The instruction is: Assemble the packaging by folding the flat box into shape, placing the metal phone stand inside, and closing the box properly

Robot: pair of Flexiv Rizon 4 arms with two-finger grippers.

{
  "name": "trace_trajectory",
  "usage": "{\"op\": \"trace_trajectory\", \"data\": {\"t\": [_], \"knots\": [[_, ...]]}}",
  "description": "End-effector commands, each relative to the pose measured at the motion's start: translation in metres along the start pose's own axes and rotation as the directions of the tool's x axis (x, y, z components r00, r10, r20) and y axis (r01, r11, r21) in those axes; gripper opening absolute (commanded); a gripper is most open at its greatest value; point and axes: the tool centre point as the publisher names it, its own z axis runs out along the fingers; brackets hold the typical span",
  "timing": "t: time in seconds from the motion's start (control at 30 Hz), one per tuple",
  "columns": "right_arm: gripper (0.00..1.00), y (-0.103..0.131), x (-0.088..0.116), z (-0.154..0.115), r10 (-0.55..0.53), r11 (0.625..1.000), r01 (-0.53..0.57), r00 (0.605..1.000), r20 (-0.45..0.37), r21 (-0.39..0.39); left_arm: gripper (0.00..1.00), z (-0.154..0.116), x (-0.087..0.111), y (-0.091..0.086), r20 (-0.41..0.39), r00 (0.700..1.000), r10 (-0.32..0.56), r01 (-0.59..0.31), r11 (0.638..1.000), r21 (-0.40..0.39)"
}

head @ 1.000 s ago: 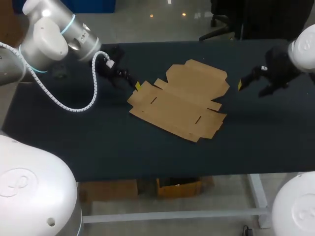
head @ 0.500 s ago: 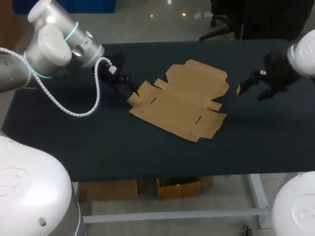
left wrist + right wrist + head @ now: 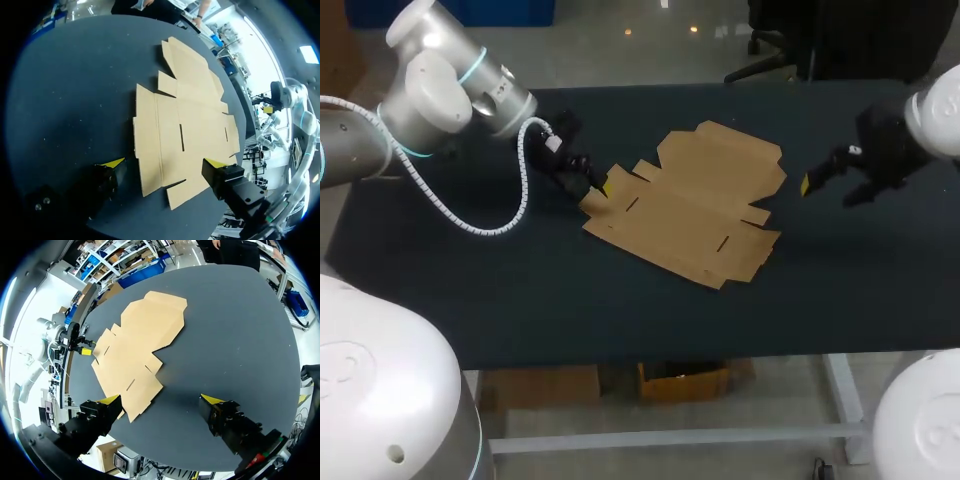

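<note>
You see the flat box lying unfolded on the middle of the tabletop. Left gripper is at the box's left corner, fingers spread wide either side of that edge, clamping nothing. Right gripper hangs well apart to the box's right, fingers likewise apart

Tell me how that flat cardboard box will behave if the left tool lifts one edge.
Probably floppy: the flat box is one thin sheet with fold lines and slots, so it should bend at the creases. It looks light and lies loose on the table, so it may slide when the left tool nudges it.
</note>
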Motion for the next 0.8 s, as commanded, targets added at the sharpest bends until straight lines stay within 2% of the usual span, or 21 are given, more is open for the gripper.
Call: {"op": "trace_trajectory", "data": {"t": [0.03, 0.07, 0.17, 0.3, 0.47, 0.8], "knots": [[1.00, 0.001, 0.001, 0.000, -0.002, 1.000, 0.002, 1.000, -0.003, 0.008, 1.00, 0.000, 0.000, -0.001, -0.009, 1.000, -0.008, 0.008, 1.000, -0.012], [1.00, 0.001, 0.001, 0.000, -0.003, 1.000, 0.003, 1.000, -0.003, 0.009, 1.00, 0.000, 0.001, -0.001, -0.020, 1.000, -0.010, 0.010, 1.000, -0.011], [1.00, 0.001, 0.002, 0.001, -0.004, 1.000, 0.004, 1.000, -0.004, 0.011, 0.84, 0.002, 0.003, 0.001, -0.026, 1.000, -0.013, 0.012, 1.000, -0.020], [1.00, 0.001, 0.003, 0.001, -0.009, 1.000, 0.010, 1.000, -0.004, 0.012, 0.51, 0.007, 0.004, 0.003, -0.032, 0.999, -0.017, 0.016, 0.999, -0.035], [1.00, 0.001, 0.004, 0.000, -0.013, 1.000, 0.013, 1.000, -0.002, 0.010, 0.49, 0.013, 0.005, 0.007, -0.044, 0.999, -0.024, 0.022, 0.998, -0.051], [1.00, 0.002, 0.006, -0.001, -0.019, 1.000, 0.019, 1.000, -0.003, 0.008, 0.39, 0.019, 0.003, 0.007, -0.052, 0.998, -0.038, 0.034, 0.997, -0.063]]}}
